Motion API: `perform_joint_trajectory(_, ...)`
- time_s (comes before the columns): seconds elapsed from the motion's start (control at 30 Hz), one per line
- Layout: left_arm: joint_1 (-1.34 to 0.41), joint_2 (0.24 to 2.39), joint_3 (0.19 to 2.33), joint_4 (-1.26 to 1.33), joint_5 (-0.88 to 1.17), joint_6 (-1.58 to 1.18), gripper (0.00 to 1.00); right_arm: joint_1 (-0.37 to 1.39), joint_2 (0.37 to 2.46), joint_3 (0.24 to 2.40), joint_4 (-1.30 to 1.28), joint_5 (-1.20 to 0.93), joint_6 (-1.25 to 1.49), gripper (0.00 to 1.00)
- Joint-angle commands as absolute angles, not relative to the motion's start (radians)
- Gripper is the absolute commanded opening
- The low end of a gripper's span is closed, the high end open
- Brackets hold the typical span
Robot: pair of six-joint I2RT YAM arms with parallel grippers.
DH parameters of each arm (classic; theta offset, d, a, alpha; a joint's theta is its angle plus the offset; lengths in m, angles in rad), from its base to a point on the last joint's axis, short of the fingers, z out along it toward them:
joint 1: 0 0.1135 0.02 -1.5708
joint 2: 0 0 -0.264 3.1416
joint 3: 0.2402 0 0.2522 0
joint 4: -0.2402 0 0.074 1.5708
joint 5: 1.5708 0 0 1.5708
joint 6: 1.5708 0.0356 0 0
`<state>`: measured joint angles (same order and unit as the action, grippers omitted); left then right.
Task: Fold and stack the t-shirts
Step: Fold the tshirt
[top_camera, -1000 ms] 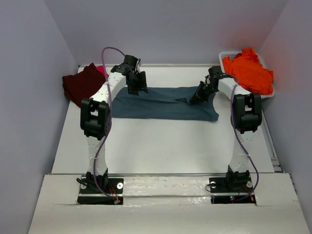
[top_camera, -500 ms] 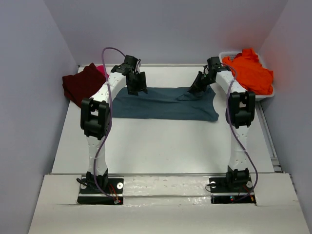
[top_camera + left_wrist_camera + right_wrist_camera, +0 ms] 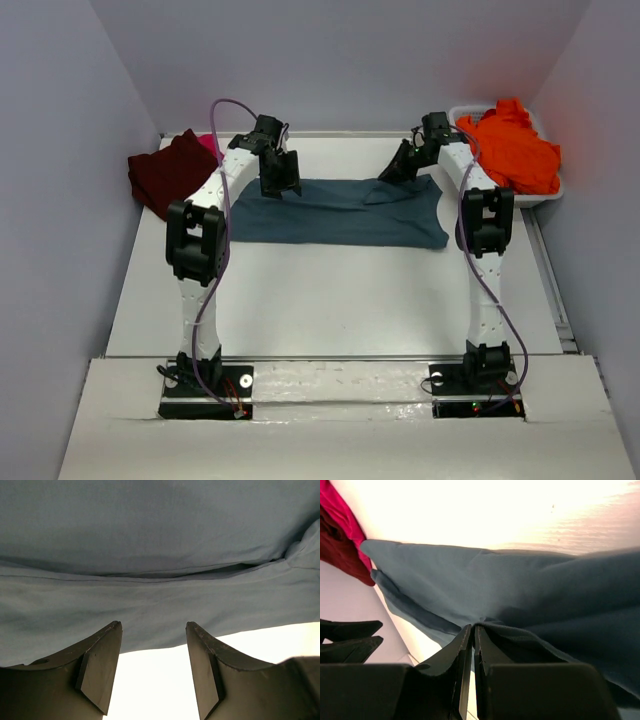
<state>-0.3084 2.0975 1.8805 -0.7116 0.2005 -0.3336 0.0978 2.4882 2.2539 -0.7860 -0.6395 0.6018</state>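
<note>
A slate teal-blue t-shirt (image 3: 335,210) lies spread across the far middle of the table, also in the left wrist view (image 3: 150,555) and the right wrist view (image 3: 520,585). My left gripper (image 3: 281,186) hovers open and empty over its far left edge (image 3: 153,630). My right gripper (image 3: 388,174) is shut on a fold of the teal-blue shirt at its far right edge (image 3: 473,628). A dark maroon t-shirt (image 3: 165,172) lies folded at far left with a bright pink t-shirt (image 3: 210,144) peeking behind it. A vivid orange t-shirt (image 3: 512,145) is heaped at far right.
A white plastic tub (image 3: 552,194) at the far right holds the orange shirt. Grey walls close in the table on the left, back and right. The white tabletop (image 3: 330,300) runs from the shirt to the arm bases.
My right gripper has moved toward the far edge, carrying the teal-blue shirt's fold from its middle right to the far right edge. The left gripper has stayed in place.
</note>
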Motion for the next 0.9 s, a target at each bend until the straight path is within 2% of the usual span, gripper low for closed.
perform_joint_trajectory(0.0,-0.316,2.102,1.939,-0.747,0.19,-0.316,0.65,0.104,2.508,2.313,-0.707,-0.718,0.588,0.13)
perform_joint_trajectory(0.87,-0.316,2.106,1.968,-0.798,0.153,-0.342,0.64,0.114,2.623,2.451,-0.508,-0.89,0.552,0.14)
